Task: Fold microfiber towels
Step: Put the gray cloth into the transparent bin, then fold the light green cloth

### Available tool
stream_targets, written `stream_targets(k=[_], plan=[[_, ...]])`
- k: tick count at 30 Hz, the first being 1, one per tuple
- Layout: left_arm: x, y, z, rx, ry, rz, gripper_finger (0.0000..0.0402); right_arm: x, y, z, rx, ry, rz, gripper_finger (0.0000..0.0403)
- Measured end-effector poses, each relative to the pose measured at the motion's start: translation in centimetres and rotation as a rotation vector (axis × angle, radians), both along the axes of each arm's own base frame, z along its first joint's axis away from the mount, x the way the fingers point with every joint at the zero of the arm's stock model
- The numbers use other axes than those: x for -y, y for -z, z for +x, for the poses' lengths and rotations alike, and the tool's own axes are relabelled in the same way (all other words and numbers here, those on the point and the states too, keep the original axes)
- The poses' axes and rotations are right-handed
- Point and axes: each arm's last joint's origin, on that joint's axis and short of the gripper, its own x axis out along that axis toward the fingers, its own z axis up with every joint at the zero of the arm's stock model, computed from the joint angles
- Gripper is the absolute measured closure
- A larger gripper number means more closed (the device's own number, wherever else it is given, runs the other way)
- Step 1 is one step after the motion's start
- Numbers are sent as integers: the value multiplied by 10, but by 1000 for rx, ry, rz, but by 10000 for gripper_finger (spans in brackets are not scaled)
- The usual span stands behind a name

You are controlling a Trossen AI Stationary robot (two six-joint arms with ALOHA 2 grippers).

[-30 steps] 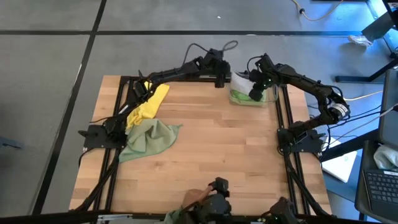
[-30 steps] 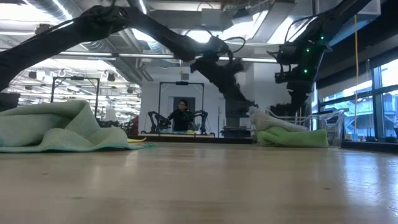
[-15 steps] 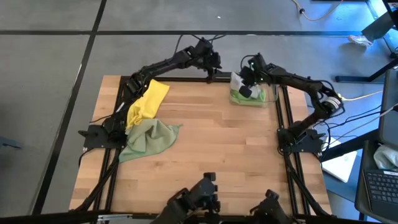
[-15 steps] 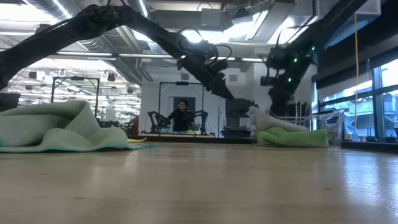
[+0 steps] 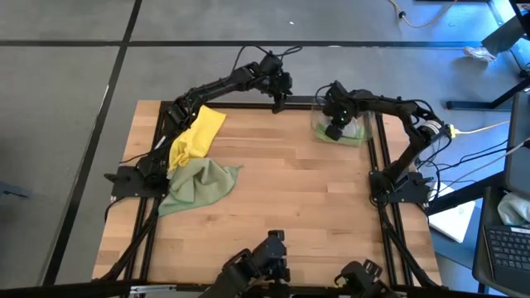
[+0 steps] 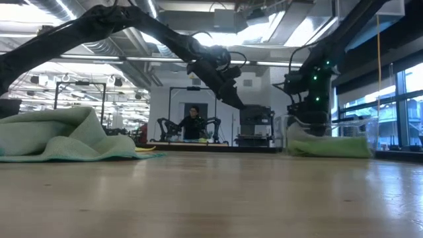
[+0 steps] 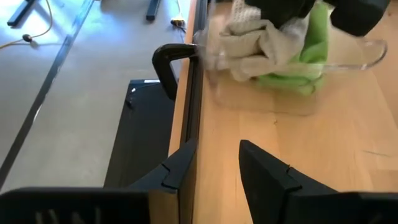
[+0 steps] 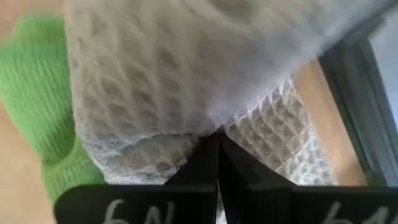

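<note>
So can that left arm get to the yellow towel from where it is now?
Probably yes. The yellow towel lies uncovered on the table's left side, beside that arm's own base. The left gripper hangs at the far edge, holding nothing; nothing blocks its way back.

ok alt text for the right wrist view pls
The right pincer is shut on a fold of grey-beige towel that fills most of the picture. A bright green towel lies beside and beneath it, with a strip of wooden table showing past it.
</note>
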Motion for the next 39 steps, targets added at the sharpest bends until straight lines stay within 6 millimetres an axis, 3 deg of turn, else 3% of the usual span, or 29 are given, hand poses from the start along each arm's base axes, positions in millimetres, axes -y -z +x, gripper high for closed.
stream_targets(k=[12, 16, 23, 27, 36, 39], plan=[[1, 0, 1, 6, -1, -4, 291, -1, -50, 10, 269, -42, -211, 383], [4, 0, 3, 5, 5, -5, 291, -1, -44, 18, 388, -99, -146, 392], [6, 2, 3, -14, 10, -25, 291, 0, -12, 21, 323, -74, -27, 393], [7, 3, 2, -27, 7, -37, 291, 0, -13, 21, 313, -73, -42, 385], [12, 3, 5, -26, 17, -36, 300, -10, -68, 12, 403, -80, -218, 398], [17, -5, 7, -22, 25, -3, 310, -17, -87, 7, 427, -75, -289, 393]])
